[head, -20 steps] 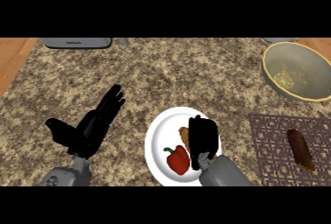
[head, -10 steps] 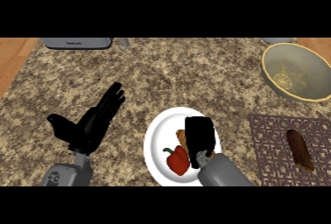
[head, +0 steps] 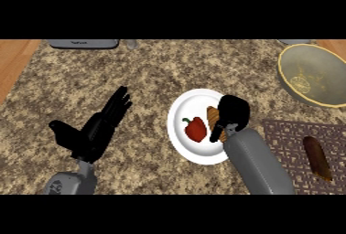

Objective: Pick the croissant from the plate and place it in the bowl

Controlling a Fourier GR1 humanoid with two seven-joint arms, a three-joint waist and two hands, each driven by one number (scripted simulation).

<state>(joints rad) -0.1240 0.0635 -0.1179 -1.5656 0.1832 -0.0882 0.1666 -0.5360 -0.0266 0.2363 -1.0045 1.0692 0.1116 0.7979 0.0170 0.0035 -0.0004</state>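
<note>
At the far left a strip of wooden surface (head: 13, 64) borders the speckled stone counter (head: 155, 73), and a grey appliance (head: 84, 44) sits at the counter's far edge. The left hand (head: 94, 130) rests over the counter's left part, fingers straight and held together pointing up and away, thumb spread out to the side — it touches nothing and stands well apart from the plate. Further right lies the white plate (head: 182, 107), with a red bell pepper (head: 195, 129) on its left half. Just beside the pepper the croissant (head: 213, 117) shows only as a narrow tan sliver, because the right hand (head: 232, 114) sits directly over its right side and hides most of it. That hand's fingers bend down over the croissant, yet whether they close round it cannot be told. Right of the plate a dark patterned mat (head: 290, 137) carries a brown elongated item (head: 316, 157), and the yellowish bowl (head: 292, 64) stands at the upper right — well apart from the croissant.
</note>
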